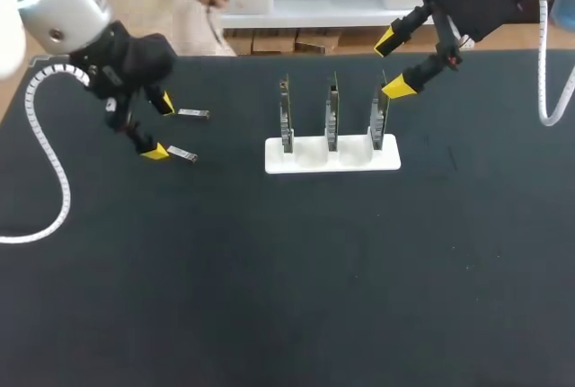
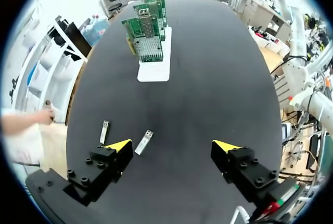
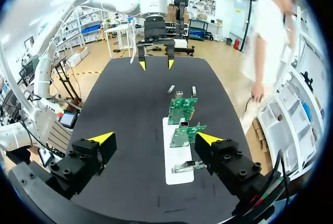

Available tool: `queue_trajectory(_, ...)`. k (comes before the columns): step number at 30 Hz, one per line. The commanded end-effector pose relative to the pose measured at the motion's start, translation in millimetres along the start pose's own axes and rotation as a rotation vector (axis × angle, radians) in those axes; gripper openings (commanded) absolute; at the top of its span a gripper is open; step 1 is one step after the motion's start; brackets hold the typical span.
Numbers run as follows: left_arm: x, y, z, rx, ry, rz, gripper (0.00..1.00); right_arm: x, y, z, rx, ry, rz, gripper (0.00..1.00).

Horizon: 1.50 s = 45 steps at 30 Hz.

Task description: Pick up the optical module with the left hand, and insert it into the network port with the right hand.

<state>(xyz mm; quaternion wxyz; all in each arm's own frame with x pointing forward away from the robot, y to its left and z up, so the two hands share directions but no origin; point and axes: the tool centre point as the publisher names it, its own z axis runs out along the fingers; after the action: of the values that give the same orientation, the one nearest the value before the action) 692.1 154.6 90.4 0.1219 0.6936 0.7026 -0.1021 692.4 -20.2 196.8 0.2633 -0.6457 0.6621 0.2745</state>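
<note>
On the desk (image 1: 269, 297) there are two modules, three cards and one holder.

Modules: module A (image 1: 193, 114) and module B (image 1: 182, 153) both lie flat on the left part of the desk, near each other but not touching.

Cards: the three cards (image 1: 286, 122) (image 1: 332, 118) (image 1: 378, 118) stand upright in a row, apart from one another.

Left arm: it enters from the left corner, wrist angled down toward the desk. The left end effector (image 1: 161, 127) is over the modules with its fingers spread wide and nothing gripped. In the left wrist view, module B (image 2: 144, 142) lies between the fingers, just beside one yellow tip. Module A (image 2: 104, 132) lies outside that same finger. The cards (image 2: 145, 42) stand well ahead of this end effector (image 2: 172, 145).

Right arm: it enters from the right corner, wrist tilted toward the row. The right end effector (image 1: 393, 65) is at the rightmost card, fingers spread, holding nothing. One yellow tip overlaps that card's top edge in the head view; contact cannot be determined. In the right wrist view, the holder (image 3: 177, 174) lies under this end effector (image 3: 155, 139), nearer one finger.

Holder: the white holder (image 1: 310, 161) sits mid-desk. It has three slots, each containing one card.
</note>
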Motion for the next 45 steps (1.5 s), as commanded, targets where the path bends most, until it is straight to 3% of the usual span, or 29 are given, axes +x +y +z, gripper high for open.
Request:
queue_trajectory(1, -4.5, -1.2, 8, 0.02, 0.04, 0.078, 1.0, 0, -1, 0, -0.002, -0.002, -0.001, 1.0)
queue_trajectory(7, -9.9, -19.2, 24, 0.097, 0.124, 0.239, 1.0, 0, -1, 0, -0.002, -0.002, -0.001, 1.0)
queue_trajectory(12, -7.6, -16.3, 31, 0.119, 0.16, 0.284, 1.0, 0, -1, 0, -0.002, -0.002, -0.001, 1.0)
queue_trajectory(19, -7.2, -0.8, 36, 0.13, 0.153, 0.3, 1.0, 0, -1, 0, -0.002, -0.002, -0.001, 1.0)
queue_trajectory(33, -14.4, 6.5, 49, 0.163, 0.214, 0.356, 1.0, 0, -1, 0, -0.002, -0.002, -0.001, 1.0)
queue_trajectory(45, 5.8, 10.7, 50, 0.164, 0.248, 0.295, 1.0, 0, -1, 0, -0.002, -0.002, -0.001, 1.0)
